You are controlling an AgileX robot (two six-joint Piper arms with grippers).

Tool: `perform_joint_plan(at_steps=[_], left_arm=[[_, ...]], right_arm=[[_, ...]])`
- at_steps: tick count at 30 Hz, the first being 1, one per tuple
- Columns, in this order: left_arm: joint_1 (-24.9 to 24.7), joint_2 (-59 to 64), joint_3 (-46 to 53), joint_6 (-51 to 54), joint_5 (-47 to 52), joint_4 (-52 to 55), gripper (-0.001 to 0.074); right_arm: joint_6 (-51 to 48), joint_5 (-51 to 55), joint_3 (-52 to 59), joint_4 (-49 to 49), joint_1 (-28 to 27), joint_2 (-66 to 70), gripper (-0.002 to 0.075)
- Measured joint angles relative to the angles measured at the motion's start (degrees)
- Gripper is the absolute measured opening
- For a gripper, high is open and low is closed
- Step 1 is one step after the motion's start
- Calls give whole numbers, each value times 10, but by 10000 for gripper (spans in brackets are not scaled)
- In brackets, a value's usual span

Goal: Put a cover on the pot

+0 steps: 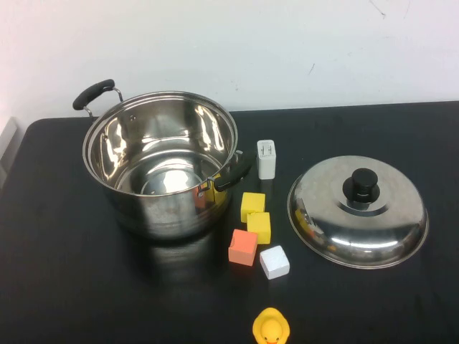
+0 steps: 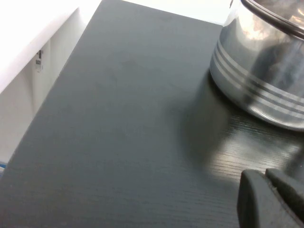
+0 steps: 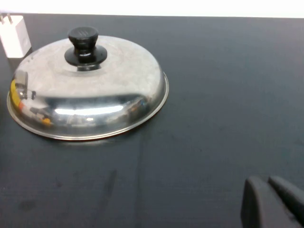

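Observation:
The pot [image 1: 161, 161] is a large shiny steel stockpot with two black side handles, open and empty, at the table's left middle. Its outer wall shows in the left wrist view [image 2: 259, 66]. The domed steel lid [image 1: 357, 211] with a black knob [image 1: 361, 184] lies on the table to the right of the pot, also in the right wrist view [image 3: 88, 85]. Neither arm shows in the high view. My left gripper [image 2: 266, 183] is shut and empty, above the table apart from the pot. My right gripper [image 3: 267, 187] is shut and empty, apart from the lid.
Between pot and lid lie a white charger [image 1: 266, 158], two yellow cubes [image 1: 255, 215], an orange cube [image 1: 242, 246] and a white cube [image 1: 274, 261]. A yellow rubber duck [image 1: 271, 328] sits at the front edge. The black table [image 1: 64, 287] meets a white wall.

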Motion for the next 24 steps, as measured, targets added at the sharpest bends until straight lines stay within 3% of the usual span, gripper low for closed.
perform_joint_plan(at_steps=[18, 21, 24], left_arm=[[0, 0, 0, 2, 0, 0, -1], [0, 0, 0, 2, 0, 0, -1], [0, 0, 0, 2, 0, 0, -1]], right_arm=[[0, 0, 0, 19, 0, 0, 9], [11, 1, 0, 72, 0, 0, 9], [65, 5, 2, 203, 0, 0, 9]])
